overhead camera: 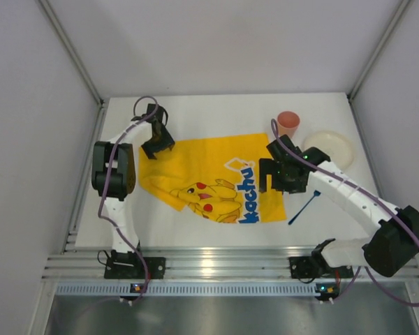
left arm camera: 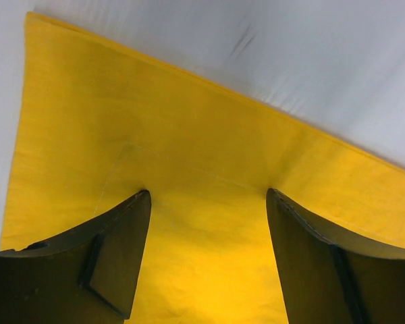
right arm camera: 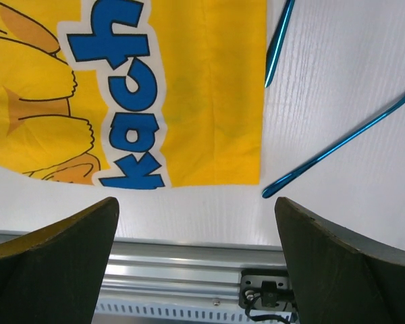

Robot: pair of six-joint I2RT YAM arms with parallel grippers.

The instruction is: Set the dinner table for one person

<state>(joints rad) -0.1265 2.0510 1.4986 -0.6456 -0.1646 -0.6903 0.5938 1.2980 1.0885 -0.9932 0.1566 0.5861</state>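
The white dinner table (overhead camera: 216,115) holds a yellow Pikachu mat (overhead camera: 202,164), lying slightly skewed. My left gripper (overhead camera: 156,146) is open at the mat's far left corner; in the left wrist view (left arm camera: 208,196) its tips rest on the yellow cloth (left arm camera: 189,148) with nothing between them. My right gripper (overhead camera: 274,179) is open and empty above the mat's right edge; the right wrist view (right arm camera: 197,202) shows the mat's near right corner (right arm camera: 209,88) below. A pink cup (overhead camera: 288,123) and a cream plate (overhead camera: 329,148) stand at the far right.
A blue utensil (overhead camera: 304,208) lies on the table right of the mat; the right wrist view shows it (right arm camera: 337,145) and the end of a second blue utensil (right arm camera: 279,40). A metal rail (overhead camera: 209,265) runs along the near edge. Grey walls enclose the table.
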